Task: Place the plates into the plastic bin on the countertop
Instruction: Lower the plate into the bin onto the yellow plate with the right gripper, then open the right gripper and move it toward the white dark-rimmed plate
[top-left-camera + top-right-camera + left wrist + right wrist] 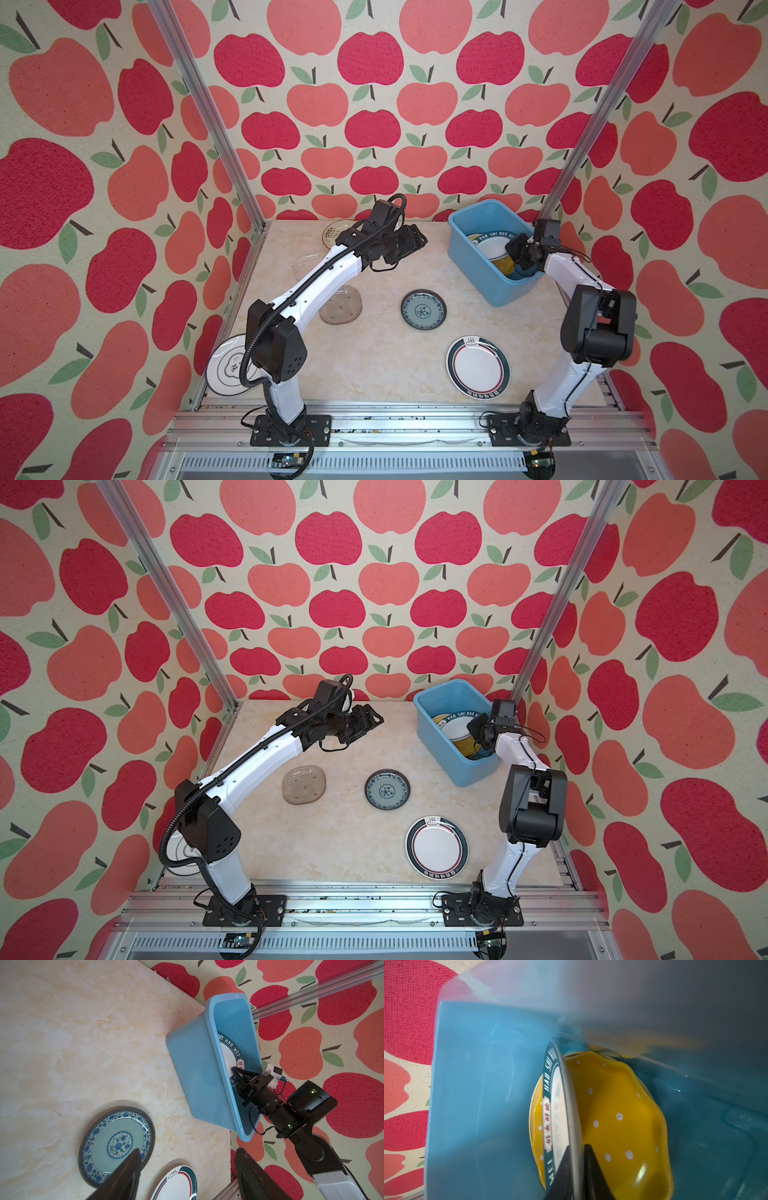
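Note:
The light blue plastic bin (469,270) (436,742) (197,1076) stands at the back right of the countertop (374,357). Inside lies a scalloped yellow dotted plate (612,1115), and a white dark-rimmed plate (548,1076) (488,249) leans on it. My right gripper (578,1146) (513,249) reaches into the bin, shut on that plate's rim. My left gripper (187,1150) (417,241) hangs open and empty above the back middle. On the countertop lie a blue-patterned plate (423,309) (116,1142), another white dark-rimmed plate (478,365) and a clear glass plate (340,307).
A cream plate with a plant drawing (334,232) lies at the back, partly behind the left arm. A white plate with a black drawing (226,365) sits at the front left edge under the left elbow. Aluminium rails (374,419) run along the front.

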Motion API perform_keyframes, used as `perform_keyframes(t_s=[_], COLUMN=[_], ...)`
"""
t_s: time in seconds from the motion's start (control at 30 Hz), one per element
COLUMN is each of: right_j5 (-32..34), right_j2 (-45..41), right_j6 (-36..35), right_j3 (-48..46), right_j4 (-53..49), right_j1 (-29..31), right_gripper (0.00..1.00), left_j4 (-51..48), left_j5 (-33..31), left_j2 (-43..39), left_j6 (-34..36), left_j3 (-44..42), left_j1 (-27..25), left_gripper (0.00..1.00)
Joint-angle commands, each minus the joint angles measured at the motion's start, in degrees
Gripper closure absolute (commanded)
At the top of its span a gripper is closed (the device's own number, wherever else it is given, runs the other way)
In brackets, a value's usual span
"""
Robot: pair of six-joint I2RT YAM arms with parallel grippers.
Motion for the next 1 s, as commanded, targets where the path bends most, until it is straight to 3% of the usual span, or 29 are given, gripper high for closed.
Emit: perform_keyframes(t_s=[0.0, 0.23, 0.5, 0.97], right_j5=[1.41, 3.38, 8.92, 9.0], right_j2=[1.91, 1.73, 0.77, 2.08], right_j6=[-1.93, -3.98, -7.93, -11.43], right_j3=[0.54, 0.75, 3.07, 5.15], right_j4=[-5.75, -8.11, -14.49, -17.14], right_j1=[0.25, 0.58, 1.43, 1.77], right_gripper=[0.8, 0.73, 0.53, 0.42], left_j4=[-1.18, -1.25, -1.01, 0.31], left_j5=[-0.35, -0.17, -0.12, 0.51], left_j2=[-1.94, -1.94, -2.01, -3.43], left_j6=[0.33, 0.16, -0.11, -1.42], left_j3=[-0.79, -0.87, -1.05, -3.9], left_j1=[0.59, 1.05, 1.23, 2.6], left_gripper=[0.26, 0.26, 0.26, 0.25])
